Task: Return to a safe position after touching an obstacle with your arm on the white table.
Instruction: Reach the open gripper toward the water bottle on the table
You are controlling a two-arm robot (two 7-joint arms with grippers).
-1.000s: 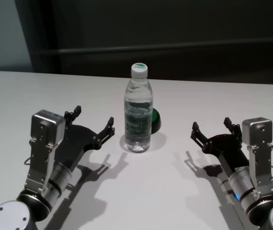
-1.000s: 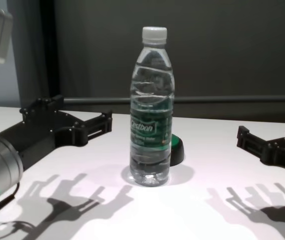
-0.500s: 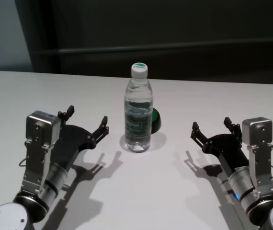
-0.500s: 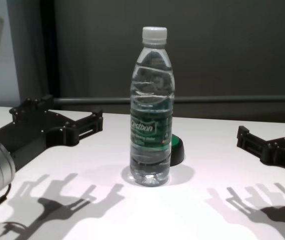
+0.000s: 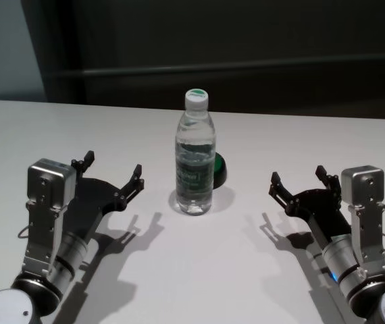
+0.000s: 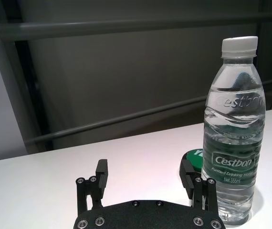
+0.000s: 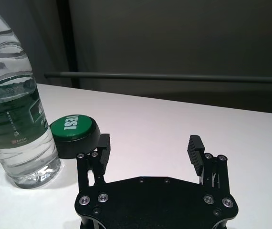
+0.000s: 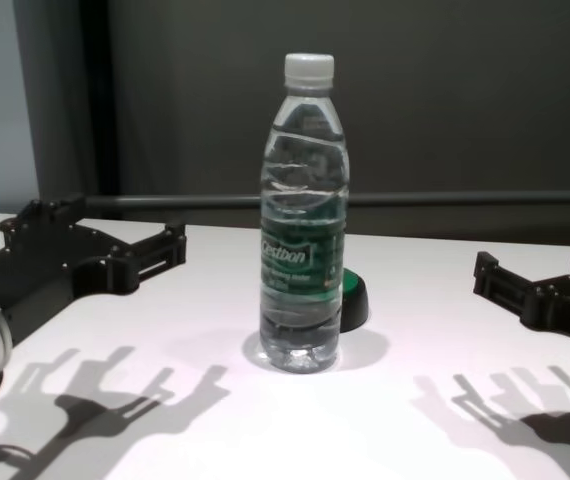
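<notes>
Bottle [image 5: 194, 160] stands upright on the white table [image 5: 199, 270], off to the side of the left gripper [image 5: 109, 175] and clear of its spread, empty jaws. Right gripper [image 5: 298, 181] hovers well apart from it, jaws likewise wide and empty, with a green-topped button [image 5: 218, 168] just behind the bottle.

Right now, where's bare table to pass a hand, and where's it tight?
Bare table lies in front of the bottle, between the open left gripper and the open right gripper. The far strip behind the bottle is also bare. It is tight just behind the bottle on its right, where the green-topped button sits close against it.
</notes>
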